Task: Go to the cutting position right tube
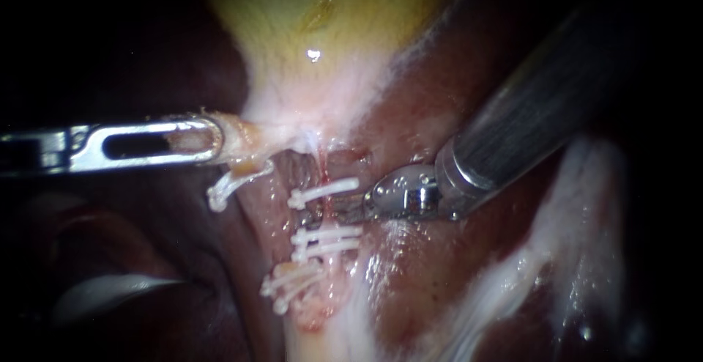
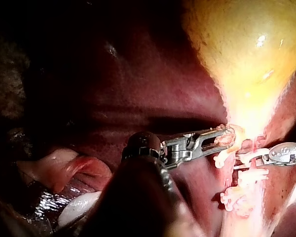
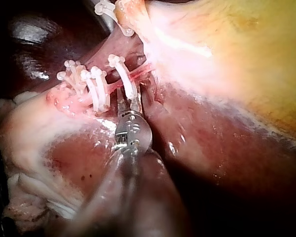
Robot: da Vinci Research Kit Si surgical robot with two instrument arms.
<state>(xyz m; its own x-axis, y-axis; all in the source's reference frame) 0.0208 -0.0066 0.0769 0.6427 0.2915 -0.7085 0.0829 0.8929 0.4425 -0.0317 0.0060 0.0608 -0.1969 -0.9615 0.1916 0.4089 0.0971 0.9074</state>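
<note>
Left tool [image 1: 214, 141] clamps the gallbladder [image 1: 322, 32] at its neck. Right tool [image 1: 344, 212], jaws slightly apart, straddles the right tube [image 3: 143, 73], with clips [image 1: 326, 239] on either side of its tip.

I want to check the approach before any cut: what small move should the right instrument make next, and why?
Probably ease the right instrument slightly further across the right tube, staying in the gap between the upper clip and the paired clips. Its open jaws sit at that gap, but the tube does not yet look fully between them. The left instrument grips the gallbladder.
</note>
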